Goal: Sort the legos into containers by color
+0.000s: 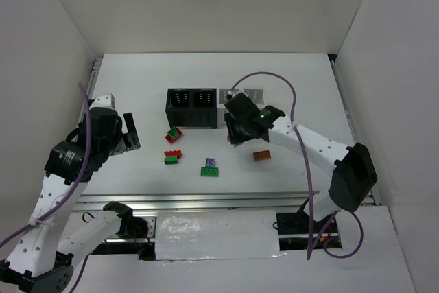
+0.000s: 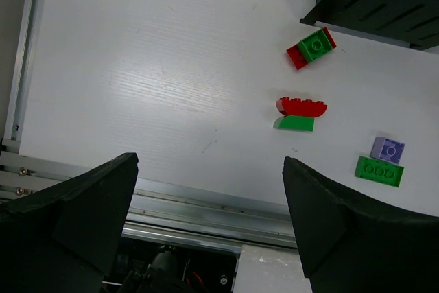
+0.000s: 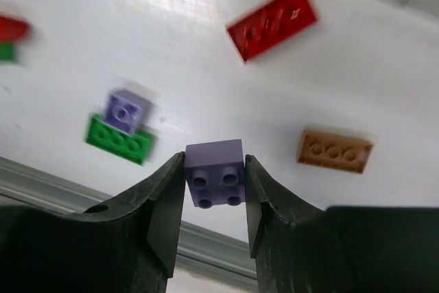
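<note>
Two white bins point(image 1: 255, 94) hide partly behind the right claw point(image 1: 233, 134) clamping purple lego point(image 3: 215, 173).

Lab w/ robot rig: white enclosure walls point(image 1: 206, 5), alu-railed table point(image 1: 302, 101).

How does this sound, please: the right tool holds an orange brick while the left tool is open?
Not quite: the right wrist view shows the right tool holding a purple brick; the orange brick lies on the table. The left tool is open.
</note>
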You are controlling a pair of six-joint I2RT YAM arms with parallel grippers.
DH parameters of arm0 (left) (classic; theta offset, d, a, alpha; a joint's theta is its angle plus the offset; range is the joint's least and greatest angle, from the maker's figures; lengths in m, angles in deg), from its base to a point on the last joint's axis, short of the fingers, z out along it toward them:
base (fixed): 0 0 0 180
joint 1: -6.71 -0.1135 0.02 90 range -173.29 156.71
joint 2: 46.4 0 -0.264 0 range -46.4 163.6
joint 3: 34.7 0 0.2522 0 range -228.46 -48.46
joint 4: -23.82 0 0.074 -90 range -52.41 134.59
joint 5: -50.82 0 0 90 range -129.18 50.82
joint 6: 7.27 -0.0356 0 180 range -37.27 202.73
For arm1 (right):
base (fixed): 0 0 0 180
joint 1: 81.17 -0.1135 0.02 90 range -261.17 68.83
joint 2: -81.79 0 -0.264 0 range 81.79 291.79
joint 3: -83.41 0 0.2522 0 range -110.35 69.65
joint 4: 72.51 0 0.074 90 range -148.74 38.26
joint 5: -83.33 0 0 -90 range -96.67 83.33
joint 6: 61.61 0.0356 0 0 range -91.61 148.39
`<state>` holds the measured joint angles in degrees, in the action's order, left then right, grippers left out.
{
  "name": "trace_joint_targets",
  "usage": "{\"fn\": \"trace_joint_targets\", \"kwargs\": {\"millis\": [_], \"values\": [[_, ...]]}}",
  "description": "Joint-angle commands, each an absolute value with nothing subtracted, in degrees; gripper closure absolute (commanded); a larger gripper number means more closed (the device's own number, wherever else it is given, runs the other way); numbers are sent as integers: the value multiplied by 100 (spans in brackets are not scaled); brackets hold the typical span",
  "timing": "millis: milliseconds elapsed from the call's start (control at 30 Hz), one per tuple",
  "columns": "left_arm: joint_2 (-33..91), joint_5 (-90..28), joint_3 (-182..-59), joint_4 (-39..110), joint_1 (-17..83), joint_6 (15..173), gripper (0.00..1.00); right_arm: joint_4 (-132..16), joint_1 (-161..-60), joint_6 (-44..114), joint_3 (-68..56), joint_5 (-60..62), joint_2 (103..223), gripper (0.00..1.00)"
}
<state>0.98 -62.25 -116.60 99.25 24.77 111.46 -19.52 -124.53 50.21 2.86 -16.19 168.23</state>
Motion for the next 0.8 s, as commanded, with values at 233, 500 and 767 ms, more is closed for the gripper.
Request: {"fn": "trace_joint_targets", "kwargs": {"millis": [233, 500, 767], "values": [[-200, -6168, -11500, 9647, 2455, 11094, 1, -628, -11239, 5185, -3235, -2662, 18232, 89], [-719, -6054, -11351, 9594, 2455, 11050, 1, -478, -10693, 5141, -3873, -2829, 19042, 91], [-720, -5983, -11342, 9577, 2455, 11032, 1, -803, -10552, 4957, -3494, -2697, 19086, 89]]}}
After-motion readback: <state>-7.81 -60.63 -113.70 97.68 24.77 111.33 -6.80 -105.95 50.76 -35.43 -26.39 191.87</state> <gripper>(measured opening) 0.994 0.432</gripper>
